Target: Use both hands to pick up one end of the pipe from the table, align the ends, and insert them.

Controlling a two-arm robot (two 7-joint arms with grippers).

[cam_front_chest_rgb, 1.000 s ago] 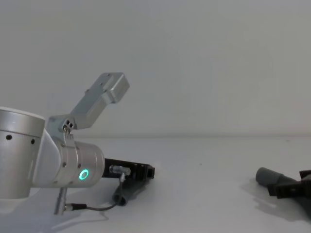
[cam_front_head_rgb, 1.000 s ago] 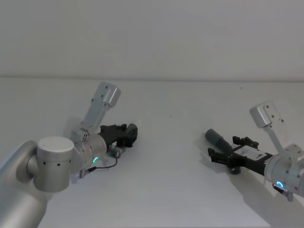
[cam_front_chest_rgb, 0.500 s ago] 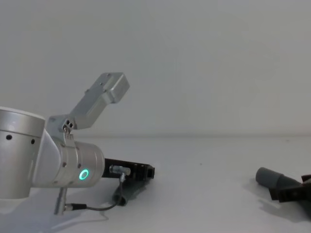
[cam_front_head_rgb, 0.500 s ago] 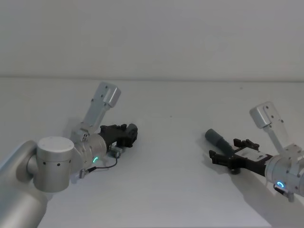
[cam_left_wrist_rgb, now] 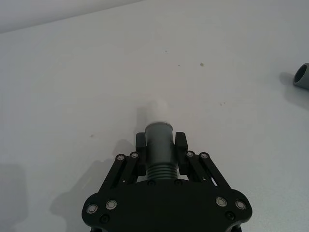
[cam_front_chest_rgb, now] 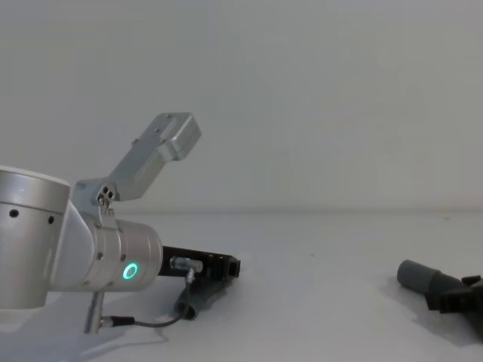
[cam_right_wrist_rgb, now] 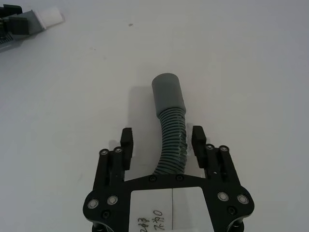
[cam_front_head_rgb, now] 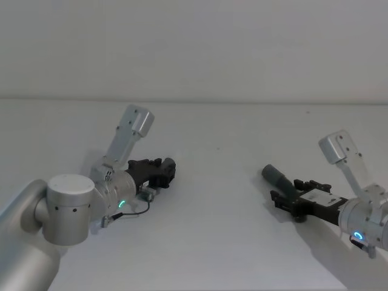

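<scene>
In the head view, the left gripper [cam_front_head_rgb: 165, 169] lay low on the table [cam_front_head_rgb: 218, 236], with the right gripper [cam_front_head_rgb: 290, 195] well apart from it over the longer piece [cam_front_head_rgb: 276, 177]. The left wrist view showed jaws clamped on the short piece [cam_left_wrist_rgb: 159, 150], white tip [cam_left_wrist_rgb: 157, 110] jutting forward. In the right wrist view, the fingers [cam_right_wrist_rgb: 198, 137] stood apart, straddling the ribbed hose, seemingly without touching. In the chest view, the silver wrist [cam_front_chest_rgb: 113, 264] hid much of the left gripper.

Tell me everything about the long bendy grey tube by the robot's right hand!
The longer hose piece lies flat on the white table. Its body is grey, ribbed and gently curved, and looks like flexible plastic. One end is a smooth grey cuff pointing away from the right gripper. The other end is hidden under the gripper. The gripper's open fingers stand on either side of the ribbed part, with gaps, not squeezing it.
</scene>
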